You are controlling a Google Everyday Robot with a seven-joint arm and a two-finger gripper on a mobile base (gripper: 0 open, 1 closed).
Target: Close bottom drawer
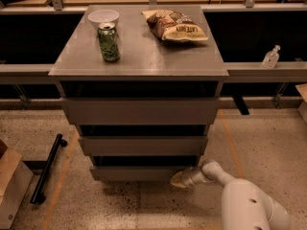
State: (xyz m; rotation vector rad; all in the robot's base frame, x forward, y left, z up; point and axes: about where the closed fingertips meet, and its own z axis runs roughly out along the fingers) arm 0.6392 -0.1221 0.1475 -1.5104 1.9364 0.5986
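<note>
The bottom drawer (139, 173) is the narrowest of three grey-brown handleless fronts, lowest in the cabinet, near the floor. A dark gap shows above its front panel. My gripper (178, 179) is at the right end of that front panel, low by the floor, its tip touching or nearly touching the panel. The white arm (249, 205) reaches in from the lower right.
The cabinet top (144, 51) carries a green can (109, 42), a white bowl (103, 17) and a chip bag (175, 26). A black bar (47, 169) and a cardboard box (12, 188) lie on the floor at left. A bottle (271, 56) stands on the right ledge.
</note>
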